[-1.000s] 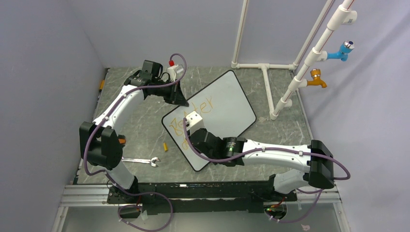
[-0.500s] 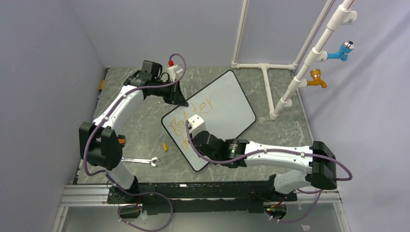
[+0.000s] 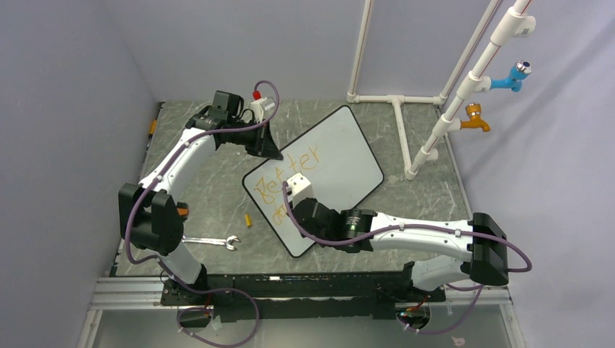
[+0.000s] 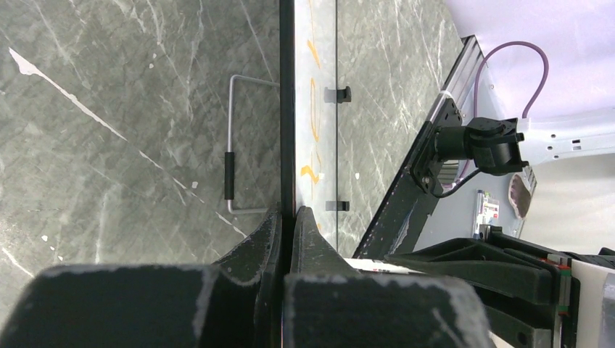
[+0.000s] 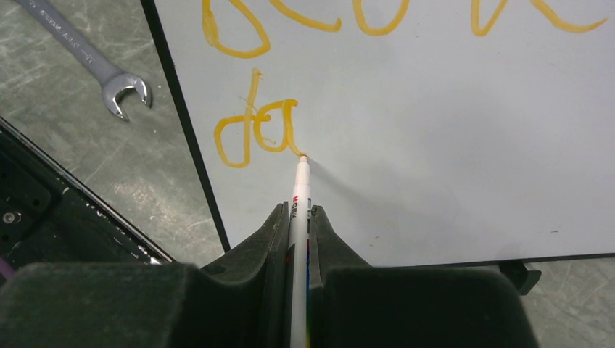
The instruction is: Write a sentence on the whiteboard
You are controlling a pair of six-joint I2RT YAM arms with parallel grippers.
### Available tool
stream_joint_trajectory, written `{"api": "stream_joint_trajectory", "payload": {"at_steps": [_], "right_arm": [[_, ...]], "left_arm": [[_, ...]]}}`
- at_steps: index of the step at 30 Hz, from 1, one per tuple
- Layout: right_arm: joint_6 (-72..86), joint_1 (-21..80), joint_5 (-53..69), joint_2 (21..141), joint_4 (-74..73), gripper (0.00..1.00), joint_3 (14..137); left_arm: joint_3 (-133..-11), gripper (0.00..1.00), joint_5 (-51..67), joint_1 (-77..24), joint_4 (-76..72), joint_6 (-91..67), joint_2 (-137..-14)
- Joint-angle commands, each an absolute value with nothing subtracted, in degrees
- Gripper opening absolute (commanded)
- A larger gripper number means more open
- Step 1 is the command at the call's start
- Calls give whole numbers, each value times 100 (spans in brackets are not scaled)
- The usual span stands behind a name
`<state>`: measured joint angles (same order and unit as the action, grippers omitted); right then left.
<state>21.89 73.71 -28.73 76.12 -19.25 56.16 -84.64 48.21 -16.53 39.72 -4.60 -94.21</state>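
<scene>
The whiteboard [image 3: 341, 156] lies diagonally mid-worktop, its far-left edge clamped by the left gripper [image 4: 288, 214]. The right gripper [image 5: 298, 215] pinches a white marker [image 5: 299, 185], tip on the sentence [image 5: 251, 119], reading "Better" over "da".

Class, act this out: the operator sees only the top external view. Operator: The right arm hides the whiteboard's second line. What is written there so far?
Observer: In the right wrist view, the second line of the sentence reads "da".
Operator: Where is the marker tip?
Observer: The marker tip appears to touch the whiteboard at the tail of the "a".
Operator: And the left arm's grip?
Observer: The left fingers are shut on the whiteboard's black frame.
</scene>
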Motion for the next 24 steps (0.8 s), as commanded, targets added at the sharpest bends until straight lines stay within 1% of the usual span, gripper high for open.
{"api": "stream_joint_trajectory", "payload": {"at_steps": [1, 7, 17, 24], "right_arm": [[2277, 7433, -3161, 7275, -2015, 0, 5886], [2147, 7460, -3404, 7111, -1838, 0, 6137], [2031, 7453, -3458, 7672, -1673, 0, 6449], [2052, 7435, -3601, 7821, -1713, 0, 6524]], "left_arm": [[-8510, 0, 4672, -1626, 3507, -247, -9082], [-8493, 0, 4676, -1616, 3493, -264, -9064], [-8437, 0, 4714, -1616, 3446, -262, -9008], [-8405, 0, 4712, -1617, 3415, -264, -8952]]}}
